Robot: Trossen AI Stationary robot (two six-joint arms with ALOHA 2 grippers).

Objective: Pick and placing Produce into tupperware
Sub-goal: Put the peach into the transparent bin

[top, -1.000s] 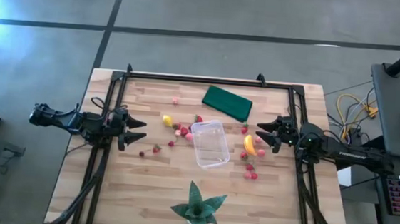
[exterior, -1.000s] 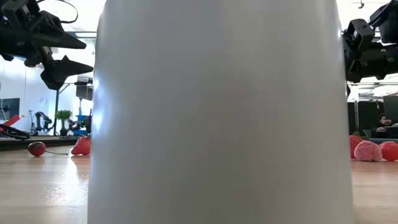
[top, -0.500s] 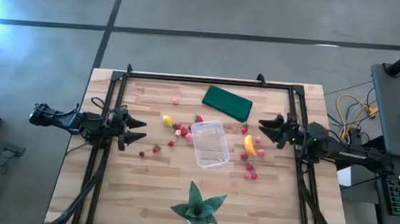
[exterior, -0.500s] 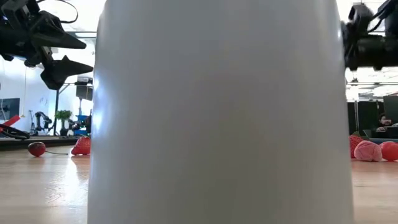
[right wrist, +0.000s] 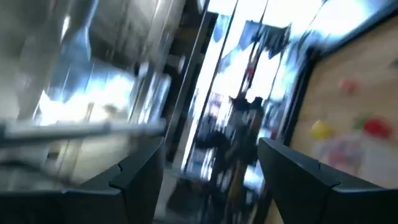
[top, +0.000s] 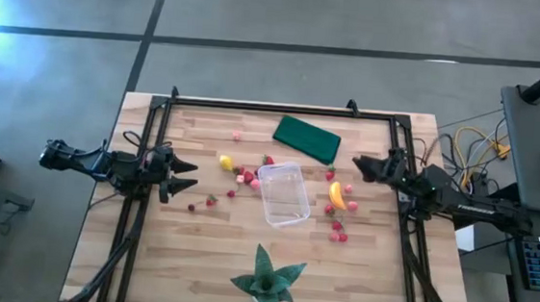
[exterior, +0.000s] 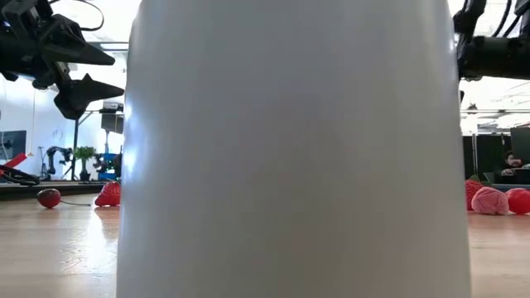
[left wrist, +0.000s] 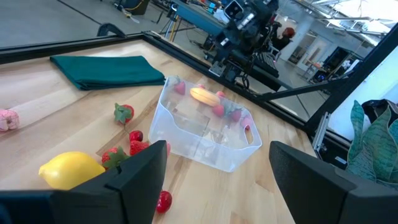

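My right gripper has pulled back and up from the banana, its fingers parted and empty; my left gripper waits at the table's left edge, jaws spread. The tupperware sits mid-table, berries scattered around it — green cloth beyond, and a white object blocks the low view.

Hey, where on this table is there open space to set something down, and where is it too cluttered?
Bare wood lies between the tupperware and the green leafy object, and along the front edge on either side of that object. The far left corner, left of the green cloth, holds only one pink piece. It is crowded around the tub: berries and a lemon left, the banana and berries right.
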